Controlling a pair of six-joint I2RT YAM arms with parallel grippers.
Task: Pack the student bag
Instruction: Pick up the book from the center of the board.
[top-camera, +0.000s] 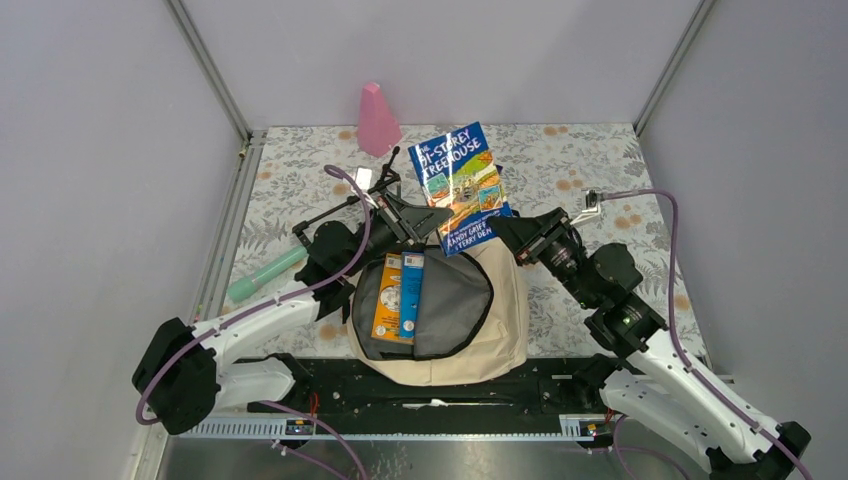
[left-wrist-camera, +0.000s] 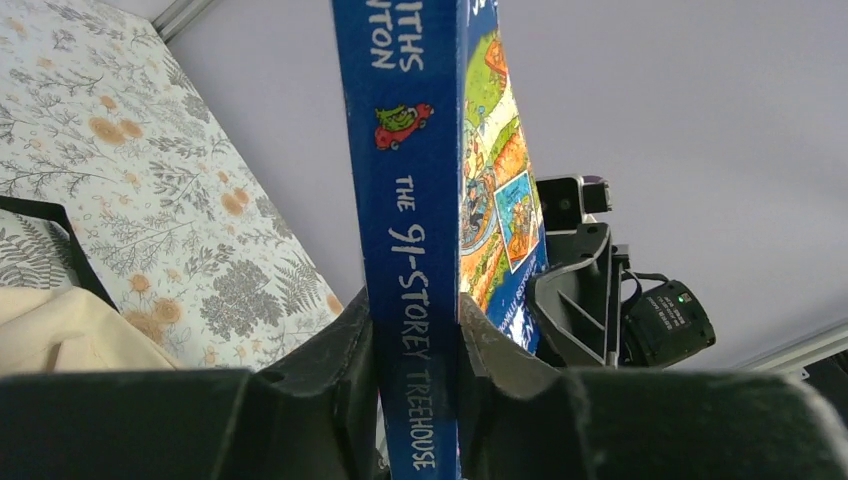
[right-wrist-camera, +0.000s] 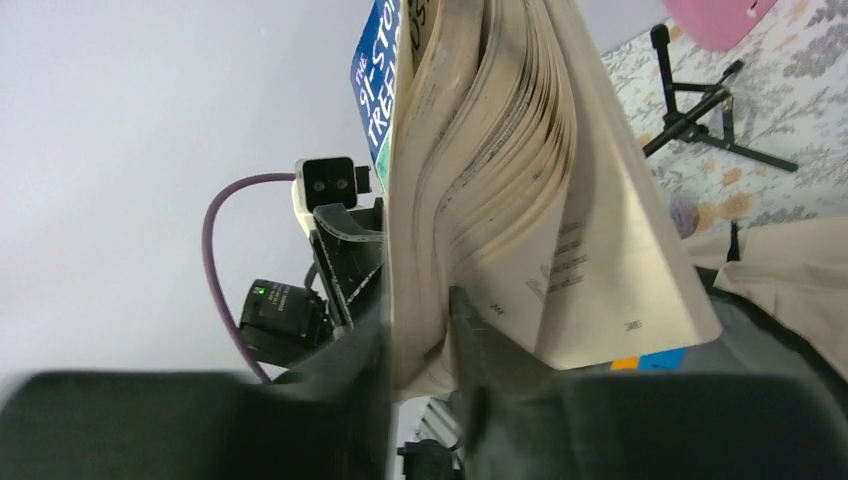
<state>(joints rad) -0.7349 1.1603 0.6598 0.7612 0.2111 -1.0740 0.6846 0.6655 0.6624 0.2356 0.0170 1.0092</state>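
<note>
The student bag (top-camera: 497, 325) lies near the front edge, cream fabric, its mouth open and the grey lining showing. An orange book (top-camera: 388, 297) and a light blue book (top-camera: 411, 293) stand inside it. Above the bag's far side a blue book (top-camera: 460, 185) titled "91-Storey Treehouse" hangs tilted in the air between both grippers. My left gripper (top-camera: 425, 222) is shut on its spine (left-wrist-camera: 405, 200), one finger on each side. My right gripper (top-camera: 505, 228) is opening around the front cover and part of the pages (right-wrist-camera: 500, 180); the other pages fan loose to the right.
A pink cone-shaped bottle (top-camera: 377, 120) stands at the back of the floral tablecloth. A mint-green cylinder (top-camera: 265, 273) lies at the left by my left arm. A small black stand (right-wrist-camera: 700, 110) sits on the cloth left of the book. Grey walls close in on three sides.
</note>
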